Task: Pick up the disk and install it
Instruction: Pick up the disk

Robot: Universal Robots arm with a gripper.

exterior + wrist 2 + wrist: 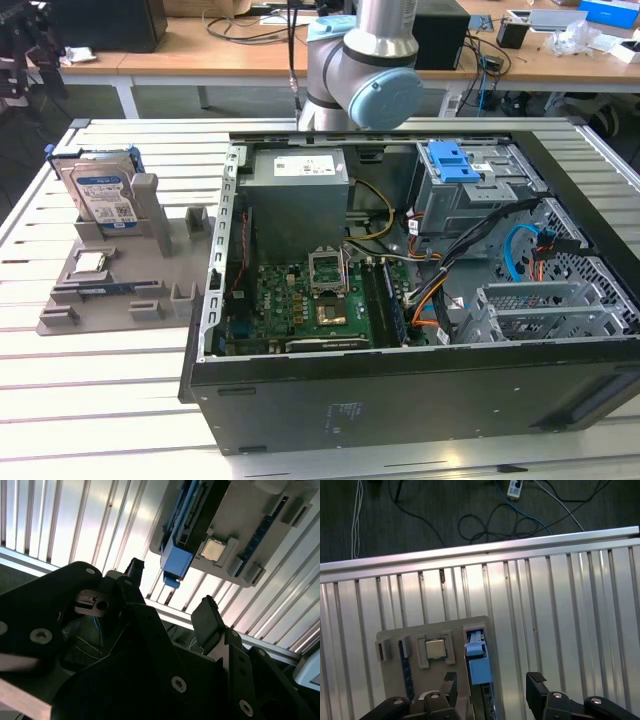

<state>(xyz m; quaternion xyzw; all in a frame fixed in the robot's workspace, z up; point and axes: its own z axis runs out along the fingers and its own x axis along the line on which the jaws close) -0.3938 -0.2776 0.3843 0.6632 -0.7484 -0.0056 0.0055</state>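
Note:
The disk (100, 195) stands on edge in a slot at the back of a grey holder tray (150, 275), at the exterior view's left; it is silver with a white-and-blue label and a blue frame. In both wrist views I see its blue-framed edge from above (479, 666) (179, 550). My gripper (492, 682) (170, 592) hangs well above that end of the tray, open, with nothing between its black fingers (536, 681). The disk's edge shows in the gap between them, apart from both.
An open computer case (400, 390) fills the exterior view's middle and right, with a motherboard (300, 305), cables and a drive bay holding a light-blue bracket (455, 160). A small square processor chip (435, 648) lies on the tray. The slatted metal table (570, 605) ends at a rail; floor cables lie beyond.

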